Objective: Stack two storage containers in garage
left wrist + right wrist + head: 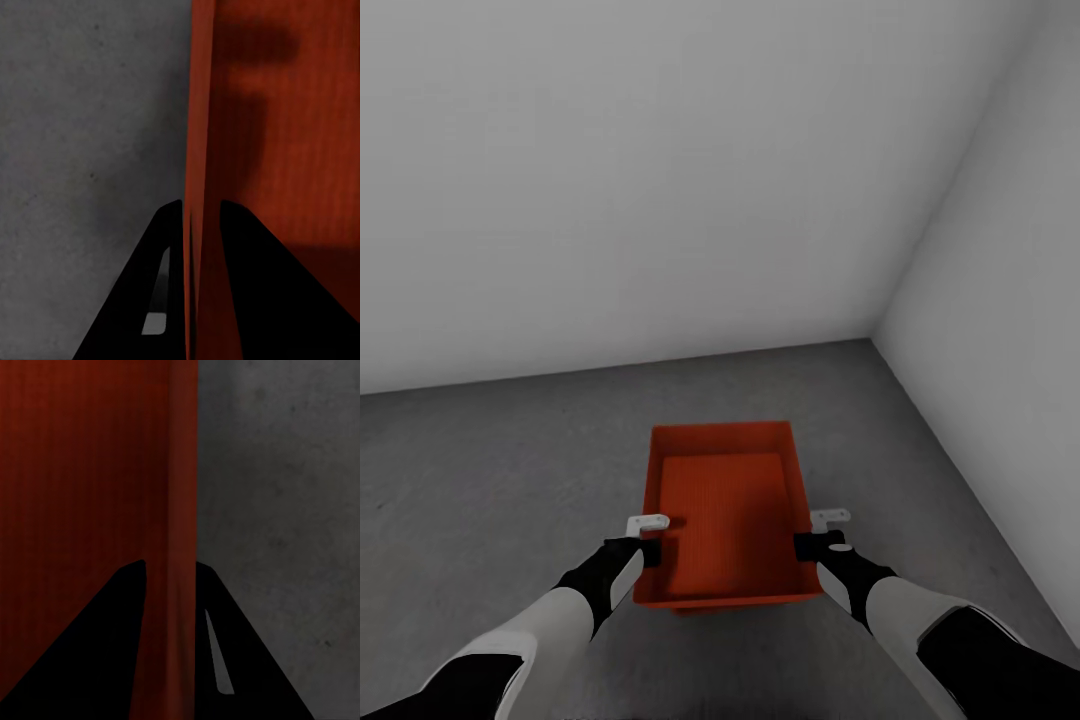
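Filling most of the head view, pale grey walls (pixel 660 180) met in a corner above the dark concrete floor (pixel 490 480), and near that corner, ahead of the robot, one orange-red bin (pixel 725 510) sat between both arms with its open top up, whether resting on the floor or held just above it I could not tell. The left fingers (pixel 649 522) were closed on the bin's left wall (pixel 196 150), one finger inside and one outside, and the right fingers (pixel 829 518) pinched the right wall (pixel 182 495) the same way.
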{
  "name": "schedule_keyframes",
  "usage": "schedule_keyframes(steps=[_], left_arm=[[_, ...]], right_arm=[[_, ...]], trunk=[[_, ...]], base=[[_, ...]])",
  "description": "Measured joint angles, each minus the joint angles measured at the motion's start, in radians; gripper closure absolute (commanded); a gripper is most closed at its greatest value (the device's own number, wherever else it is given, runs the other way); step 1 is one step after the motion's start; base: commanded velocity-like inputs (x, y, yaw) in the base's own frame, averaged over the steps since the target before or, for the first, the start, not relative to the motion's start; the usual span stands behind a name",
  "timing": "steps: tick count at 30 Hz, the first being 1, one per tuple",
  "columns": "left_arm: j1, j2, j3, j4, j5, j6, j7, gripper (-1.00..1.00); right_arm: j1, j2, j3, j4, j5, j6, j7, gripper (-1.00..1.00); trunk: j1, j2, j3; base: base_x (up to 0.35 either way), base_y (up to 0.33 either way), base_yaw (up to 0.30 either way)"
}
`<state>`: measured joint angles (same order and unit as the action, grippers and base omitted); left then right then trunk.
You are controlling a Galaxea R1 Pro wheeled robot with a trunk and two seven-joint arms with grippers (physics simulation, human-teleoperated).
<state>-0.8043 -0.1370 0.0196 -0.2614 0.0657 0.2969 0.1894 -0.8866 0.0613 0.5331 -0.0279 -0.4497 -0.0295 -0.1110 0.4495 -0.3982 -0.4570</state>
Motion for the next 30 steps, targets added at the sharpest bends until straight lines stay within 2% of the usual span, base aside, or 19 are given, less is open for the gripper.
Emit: schedule_keyframes(steps=[13, 30], left_arm=[[-0.001, 0.0, -0.001, 0.0, 0.0, 0.001, 0.0, 1.0], [0.0, -0.001, -0.002, 0.0, 0.0, 0.006, 0.004, 1.0]], right_arm=[[0.0, 0.0, -0.001, 0.0, 0.0, 0.0, 0.0, 1.0], [0.0, 0.0, -0.004, 0.006, 0.0, 0.0, 0.004, 1.0]], trunk=[[0.0, 0.0, -0.019], [0.0, 0.0, -0.021]], base=[[0.0, 0.0, 0.0], [0.0, 0.0, 0.0]])
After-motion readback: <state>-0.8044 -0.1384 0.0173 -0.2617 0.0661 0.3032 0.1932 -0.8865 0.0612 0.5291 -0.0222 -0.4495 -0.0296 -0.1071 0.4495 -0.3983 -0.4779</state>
